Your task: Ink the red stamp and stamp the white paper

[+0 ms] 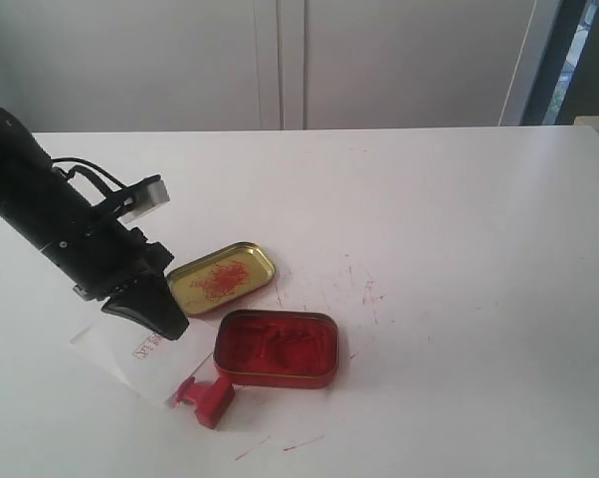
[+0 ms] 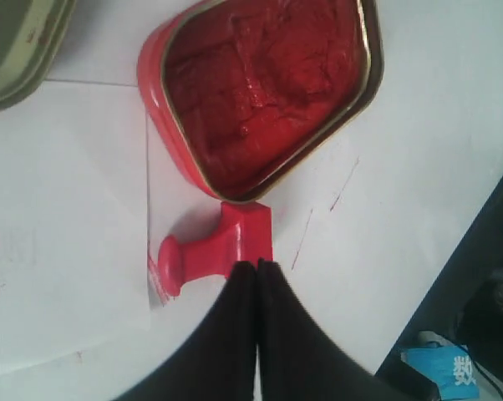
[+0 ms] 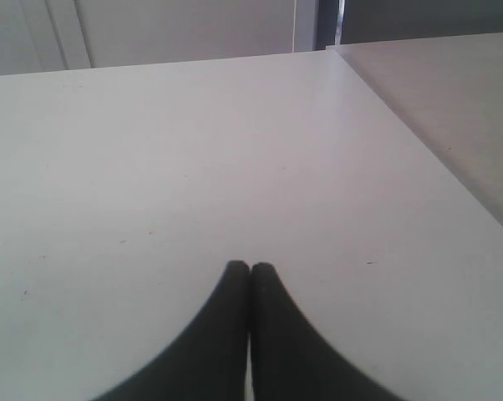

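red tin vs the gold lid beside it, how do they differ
The red tin is packed with thick red ink; the gold lid carries only thin red smears. The red tin's walls are red and deeper; the gold lid is gold and shallower. The red stamp lies at the red tin's corner, apart from the gold lid. Both are rounded rectangles, open side up.

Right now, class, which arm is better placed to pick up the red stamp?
Left. The left gripper, shut, sits right by the red stamp, which lies on its side beside the red ink tin. The right gripper, also shut, faces only tabletop.
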Available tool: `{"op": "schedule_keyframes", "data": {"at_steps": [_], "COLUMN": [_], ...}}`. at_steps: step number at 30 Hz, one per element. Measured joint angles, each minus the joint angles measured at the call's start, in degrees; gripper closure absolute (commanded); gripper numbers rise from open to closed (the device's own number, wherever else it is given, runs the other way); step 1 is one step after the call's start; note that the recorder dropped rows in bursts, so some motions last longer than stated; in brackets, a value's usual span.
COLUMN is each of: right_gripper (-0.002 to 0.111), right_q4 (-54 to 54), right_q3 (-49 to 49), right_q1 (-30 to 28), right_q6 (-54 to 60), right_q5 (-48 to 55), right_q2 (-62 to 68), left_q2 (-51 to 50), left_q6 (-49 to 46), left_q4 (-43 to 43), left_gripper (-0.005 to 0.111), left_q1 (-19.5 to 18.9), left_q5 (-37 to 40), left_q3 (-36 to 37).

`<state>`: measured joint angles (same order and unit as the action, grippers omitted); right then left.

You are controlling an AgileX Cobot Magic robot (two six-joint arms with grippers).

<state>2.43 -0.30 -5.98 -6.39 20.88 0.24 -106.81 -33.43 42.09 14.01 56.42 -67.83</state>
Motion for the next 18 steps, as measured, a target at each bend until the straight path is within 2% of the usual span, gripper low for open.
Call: {"op": "schedule_keyframes", "data": {"at_steps": [3,10,18], "right_gripper": [0.108,0.108,0.108], "right_q4": [0.00,0.00,0.00], "right_q3": [0.00,0.00,0.00], "right_q1": [0.00,0.00,0.00], "right_q6": [0.00,0.00,0.00], "right_q5": [0.00,0.00,0.00], "right_q2": [0.00,0.00,0.00], "left_q2": [2.50,13.41,25.00], "left_q6": [1.35,11.98,16.37], "left_q4": [-1.32,-15.36,-22.54], "left_gripper": [0.107,0.107,0.107], "left_q1": [0.00,0.00,0.00], "left_q5": [-0.60,-8.28,-20.57], "left_q3": [0.00,0.00,6.25]}}
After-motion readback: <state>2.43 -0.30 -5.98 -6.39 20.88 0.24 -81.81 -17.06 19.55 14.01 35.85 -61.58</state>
